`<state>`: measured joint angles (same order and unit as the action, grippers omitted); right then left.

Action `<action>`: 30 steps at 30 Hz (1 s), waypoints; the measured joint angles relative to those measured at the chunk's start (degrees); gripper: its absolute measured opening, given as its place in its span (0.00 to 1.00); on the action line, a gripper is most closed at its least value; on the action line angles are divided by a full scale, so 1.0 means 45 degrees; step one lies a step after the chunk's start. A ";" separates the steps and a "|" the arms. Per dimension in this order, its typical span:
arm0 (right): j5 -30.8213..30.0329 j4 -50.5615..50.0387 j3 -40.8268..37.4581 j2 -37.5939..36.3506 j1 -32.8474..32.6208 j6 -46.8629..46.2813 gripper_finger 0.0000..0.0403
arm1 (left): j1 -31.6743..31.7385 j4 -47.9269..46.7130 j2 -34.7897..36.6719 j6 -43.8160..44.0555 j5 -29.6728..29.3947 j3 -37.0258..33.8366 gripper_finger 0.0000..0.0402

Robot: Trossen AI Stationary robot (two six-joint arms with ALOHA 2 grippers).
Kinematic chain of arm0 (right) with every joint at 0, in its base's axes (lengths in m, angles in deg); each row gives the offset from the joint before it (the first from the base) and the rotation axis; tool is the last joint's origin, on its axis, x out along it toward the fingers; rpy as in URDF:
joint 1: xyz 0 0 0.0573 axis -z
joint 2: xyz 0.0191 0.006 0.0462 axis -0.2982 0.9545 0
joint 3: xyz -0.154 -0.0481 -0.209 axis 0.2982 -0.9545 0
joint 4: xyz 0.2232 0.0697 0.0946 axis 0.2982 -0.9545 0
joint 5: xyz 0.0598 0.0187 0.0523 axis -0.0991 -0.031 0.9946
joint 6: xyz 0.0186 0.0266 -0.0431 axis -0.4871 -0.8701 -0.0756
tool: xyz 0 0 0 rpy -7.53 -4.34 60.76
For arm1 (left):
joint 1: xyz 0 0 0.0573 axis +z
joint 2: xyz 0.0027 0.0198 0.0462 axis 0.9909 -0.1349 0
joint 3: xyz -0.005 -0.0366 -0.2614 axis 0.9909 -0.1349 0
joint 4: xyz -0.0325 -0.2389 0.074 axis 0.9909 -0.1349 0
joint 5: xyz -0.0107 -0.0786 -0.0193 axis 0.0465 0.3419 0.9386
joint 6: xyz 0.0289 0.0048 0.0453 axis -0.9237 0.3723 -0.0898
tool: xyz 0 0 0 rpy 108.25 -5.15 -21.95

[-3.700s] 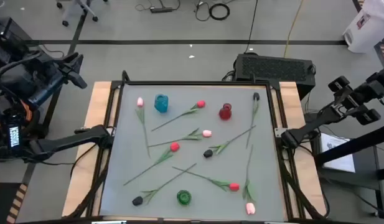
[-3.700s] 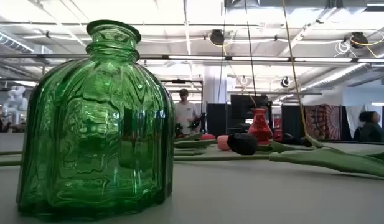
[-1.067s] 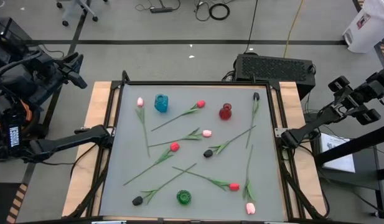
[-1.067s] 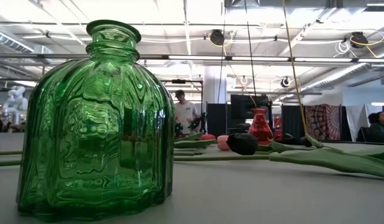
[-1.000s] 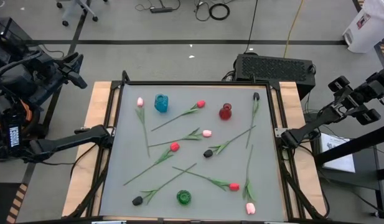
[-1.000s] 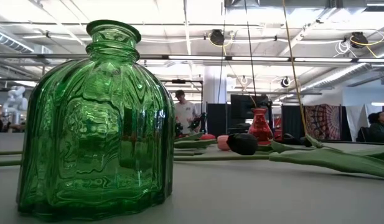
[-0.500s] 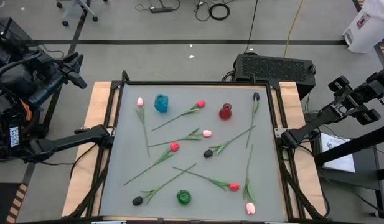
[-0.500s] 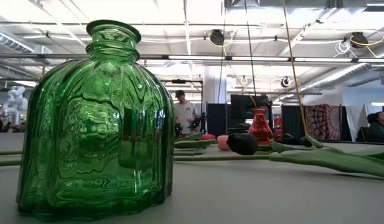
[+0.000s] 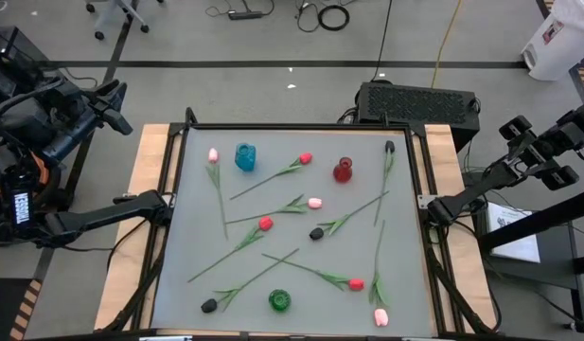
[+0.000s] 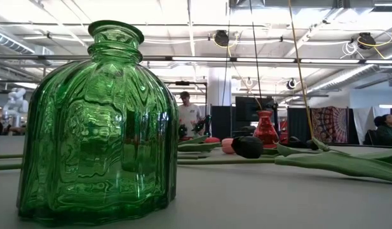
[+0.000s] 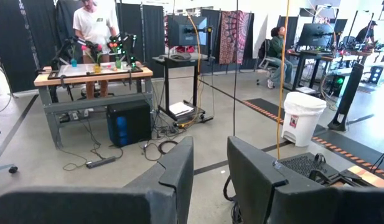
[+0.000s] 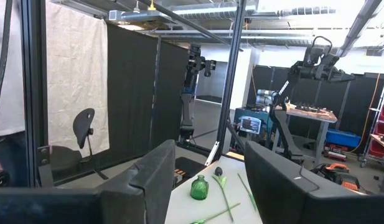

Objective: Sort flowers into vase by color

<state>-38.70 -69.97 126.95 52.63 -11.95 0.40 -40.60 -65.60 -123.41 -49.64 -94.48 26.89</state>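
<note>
Nine tulips [image 9: 265,224] lie scattered flat across the grey surface [image 9: 197,246], among the blue vase [image 9: 244,156], red vase [image 9: 343,170] and green vase [image 9: 279,301]. Left pincer [image 11: 210,165] and right pincer [image 12: 207,180] both spread, parked off the surface's sides. No readable writing.

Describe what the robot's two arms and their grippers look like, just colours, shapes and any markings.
Both arms are black with chunky, boxy joints. The left arm carries an orange-and-white label and dark cables near its base. The left gripper has two flat, dark grey, slab-like fingers with angled edges; the right gripper has the same matte dark fingers. The right arm is plain black.
</note>
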 joint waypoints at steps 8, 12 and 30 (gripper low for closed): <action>-0.0003 -0.0005 -0.0001 0.0000 -0.0005 0.0001 0.46 | 0.0000 0.0000 -0.0002 0.0000 0.0005 0.0000 0.26; -0.0004 0.0000 0.0001 -0.0005 -0.0005 0.0005 0.46 | 0.0003 -0.0003 0.0000 0.0000 0.0005 0.0000 0.26; -0.0004 0.1119 0.0008 -0.0004 -0.0005 -0.0034 0.46 | 0.0000 0.0000 -0.0003 0.0000 0.0005 0.0005 0.26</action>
<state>-38.72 -64.94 126.99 52.62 -11.97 0.25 -40.60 -65.60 -123.42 -49.64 -94.46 26.91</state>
